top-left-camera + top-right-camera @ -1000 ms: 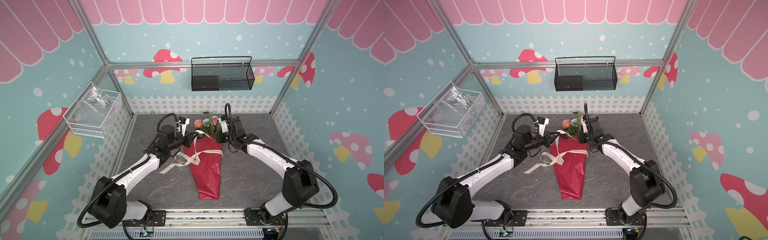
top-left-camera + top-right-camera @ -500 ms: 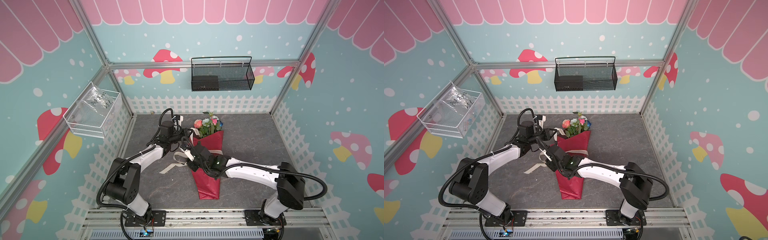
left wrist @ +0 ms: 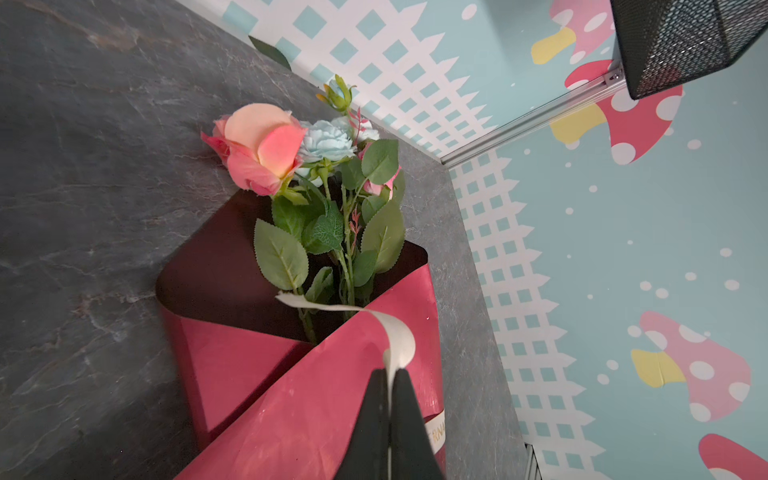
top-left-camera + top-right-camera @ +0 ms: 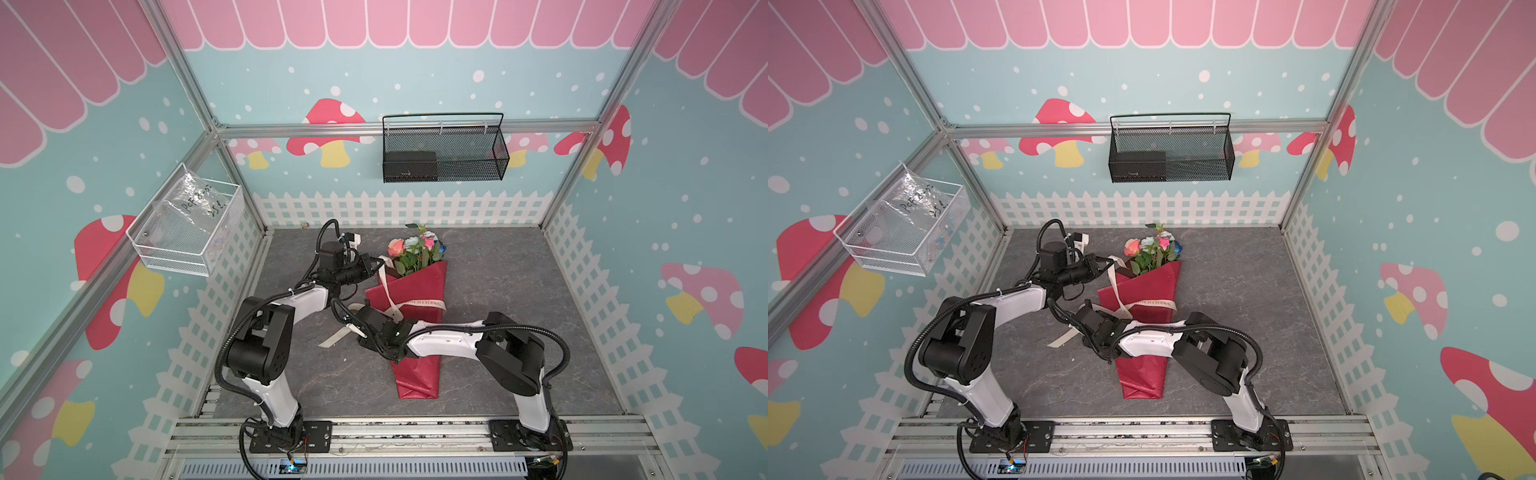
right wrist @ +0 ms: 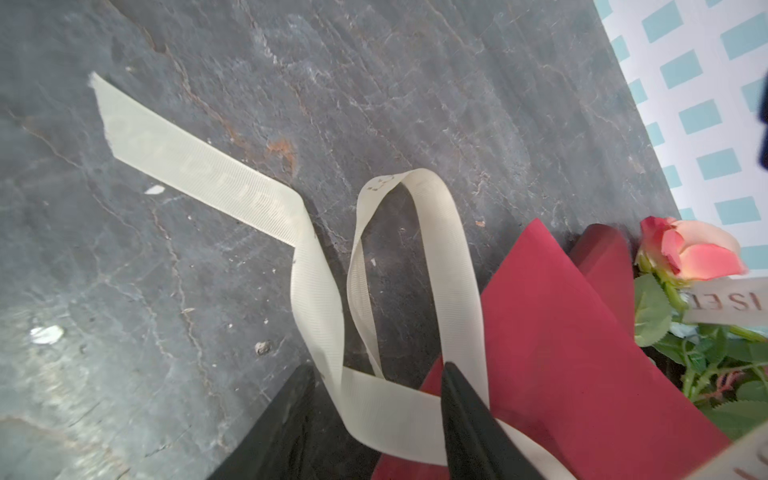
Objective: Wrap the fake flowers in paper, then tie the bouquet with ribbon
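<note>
This is a staged robot-lab test cell. An aluminium frame [image 4: 407,126] carries printed walls [image 4: 685,208] of cartoon mushrooms and picket fence around a grey stone-look table [image 4: 519,291]. Two robot arms [image 4: 299,301] are bolted to a rail [image 4: 415,430] at the front, and a black mesh basket [image 4: 469,166] and a white wire basket [image 4: 187,232] hang on the frame.

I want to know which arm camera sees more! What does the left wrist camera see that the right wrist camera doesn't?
Only the left wrist view: the black mesh basket, the mushroom pictures on the wall, and the left gripper shut on the cream ribbon.
Only the right wrist view: a ribbon end lying flat on the grey table, and the right gripper open around a strand.
Both: the salmon rose, the red wrapping paper, ribbon and table.
</note>
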Controlling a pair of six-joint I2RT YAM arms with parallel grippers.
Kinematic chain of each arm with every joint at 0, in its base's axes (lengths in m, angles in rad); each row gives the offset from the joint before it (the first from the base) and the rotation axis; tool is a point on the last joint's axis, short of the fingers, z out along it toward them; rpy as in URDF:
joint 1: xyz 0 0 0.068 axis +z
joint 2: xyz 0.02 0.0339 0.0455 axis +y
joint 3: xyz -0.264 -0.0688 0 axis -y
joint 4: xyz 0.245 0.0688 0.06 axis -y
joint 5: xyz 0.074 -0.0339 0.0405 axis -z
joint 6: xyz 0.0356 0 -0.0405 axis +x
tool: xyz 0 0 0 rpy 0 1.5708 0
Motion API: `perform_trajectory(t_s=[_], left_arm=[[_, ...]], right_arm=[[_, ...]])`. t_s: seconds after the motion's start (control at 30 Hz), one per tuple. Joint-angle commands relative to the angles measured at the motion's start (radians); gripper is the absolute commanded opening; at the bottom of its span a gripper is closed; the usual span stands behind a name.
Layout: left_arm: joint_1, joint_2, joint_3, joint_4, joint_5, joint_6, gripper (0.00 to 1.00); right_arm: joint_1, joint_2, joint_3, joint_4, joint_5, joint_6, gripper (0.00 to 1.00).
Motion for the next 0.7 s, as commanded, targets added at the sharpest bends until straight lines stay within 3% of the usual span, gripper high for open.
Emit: perform_trajectory(t_s=[0.0,0.3,0.5,0.6,0.67], left_arm=[[0.002,0.001,0.007,0.037,0.021,-0.036,0.0],[0.002,0.005,-0.004,0.025,0.012,-0.028,0.0],[0.002,0.004,-0.004,0.024,0.008,-0.028,0.0],[0.002,0.007,-0.004,0.023,0.006,-0.028,0.0],[0.0,0.007,-0.004,0.018,0.004,-0.024,0.0]], right_arm=[[0.001,0.026,0.033,0.039,-0.007,-0.06,0.53],[0.0,0.102,0.087,0.036,-0.041,-0.071,0.56],[0.0,0.154,0.136,0.034,-0.026,-0.077,0.52],[0.002,0.17,0.158,0.034,-0.032,-0.077,0.43],[0.0,0.176,0.165,0.034,-0.029,-0.078,0.31]])
